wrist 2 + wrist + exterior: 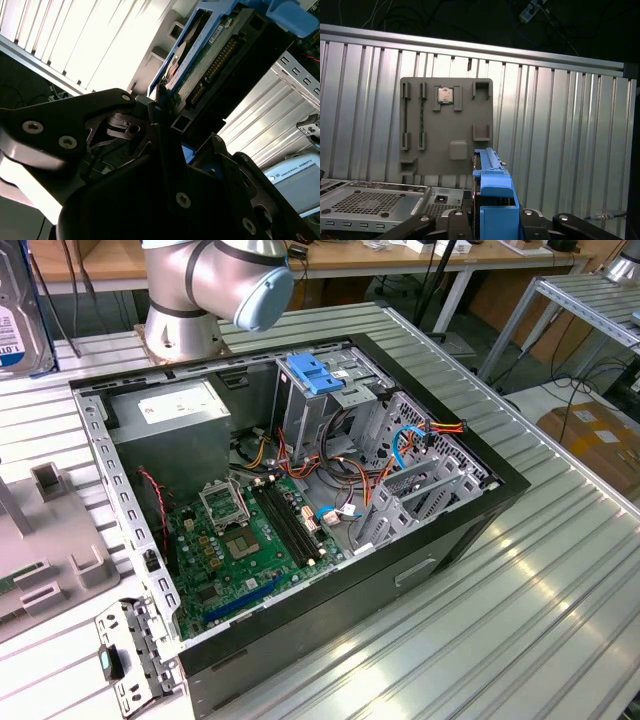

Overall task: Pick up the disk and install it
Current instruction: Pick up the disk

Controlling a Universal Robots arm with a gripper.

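The disk (210, 55) stands on edge between the black fingers of my gripper (160, 107), which is shut on one end of it. Its blue side rail, green circuit board and connector row show in the second wrist view. In the first wrist view the disk's blue rail (492, 187) rises edge-on from the gripper (492, 220), above the grey fixture plate (445, 125). At the exterior view's far left edge a part of the disk (15, 310) shows, silver with a white and blue label, held above the table and away from the open computer case (300, 490).
The case lies open with its motherboard (240, 540), grey power-supply box (170, 425), drive cage (310, 415) and a light-blue latch bracket (315, 372) on top of it. Loose cables (400, 445) cross the case. The grey fixture plate (50, 550) lies left of the case.
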